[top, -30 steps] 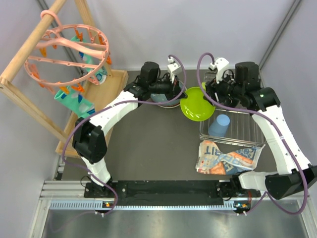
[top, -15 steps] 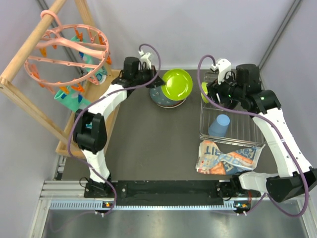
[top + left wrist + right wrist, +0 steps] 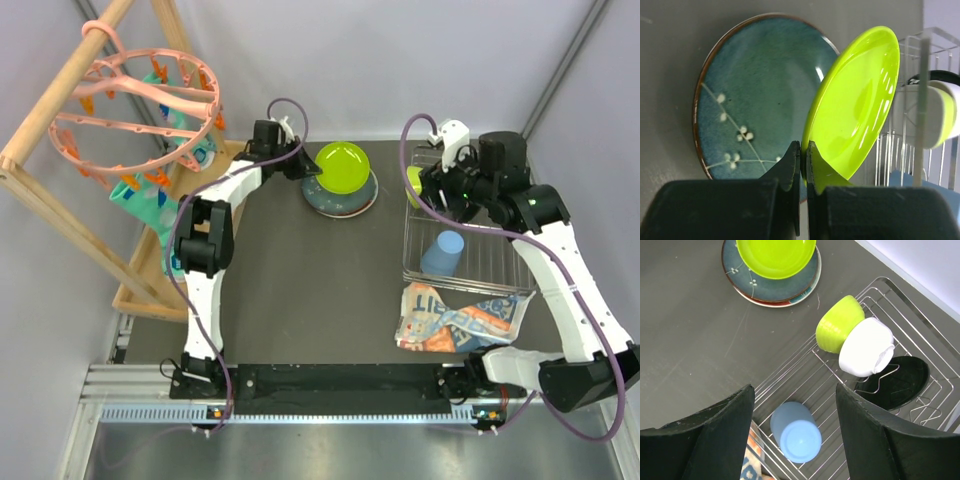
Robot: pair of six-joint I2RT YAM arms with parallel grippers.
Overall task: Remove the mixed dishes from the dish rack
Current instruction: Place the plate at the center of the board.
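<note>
My left gripper [image 3: 302,170] [image 3: 803,150] is shut on the rim of a lime-green plate [image 3: 341,167] [image 3: 855,100] and holds it tilted over a dark teal speckled plate [image 3: 330,203] [image 3: 755,90] that lies on a pink-rimmed plate [image 3: 368,204] on the table. The silver wire dish rack [image 3: 505,262] [image 3: 830,370] holds a lime-green bowl [image 3: 839,323], a small white bowl [image 3: 866,346], a dark dish [image 3: 897,382] and a light blue cup [image 3: 443,251] [image 3: 795,431] on its side. My right gripper [image 3: 438,185] [image 3: 795,440] is open above the rack.
A printed orange-blue-white packet [image 3: 455,318] lies under the rack's near end. A wooden frame [image 3: 60,110] with a pink ring of clips [image 3: 140,100] stands at the far left on a wooden board [image 3: 225,175].
My left gripper has carried the lime-green plate from near the rack leftward to above the stacked plates and lowered it there. The right gripper has stayed over the rack.
</note>
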